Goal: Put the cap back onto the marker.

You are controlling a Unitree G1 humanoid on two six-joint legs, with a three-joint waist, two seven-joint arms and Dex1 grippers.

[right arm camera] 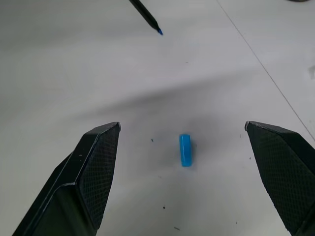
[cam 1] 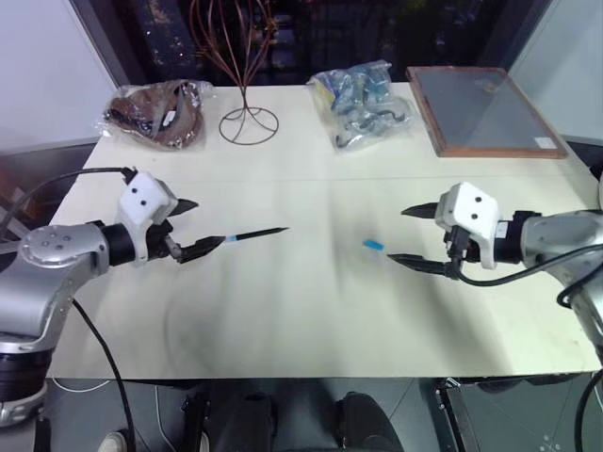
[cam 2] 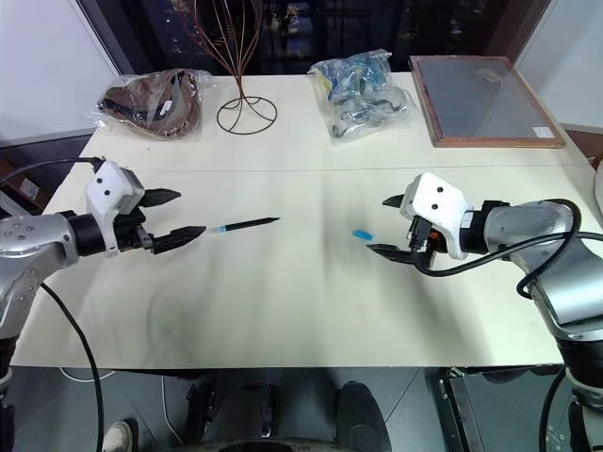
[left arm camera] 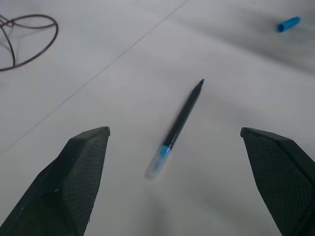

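Both claws hang released: left gripper (cam 1: 189, 228) just beside the marker (cam 1: 256, 234), right gripper (cam 1: 412, 237) near the cap (cam 1: 374, 245) (both lying loose on the table (cam 1: 283, 320)). Two plastic bags (cam 1: 363, 104) hold bundled items; contents unclear.

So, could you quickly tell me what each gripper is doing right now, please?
Left gripper: open, holding nothing, marker lying ahead.
Right gripper: open, holding nothing, cap lying ahead.

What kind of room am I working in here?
Likely an office or lab at night: a plain cream table by dark windows, with bagged items and a wire stand.
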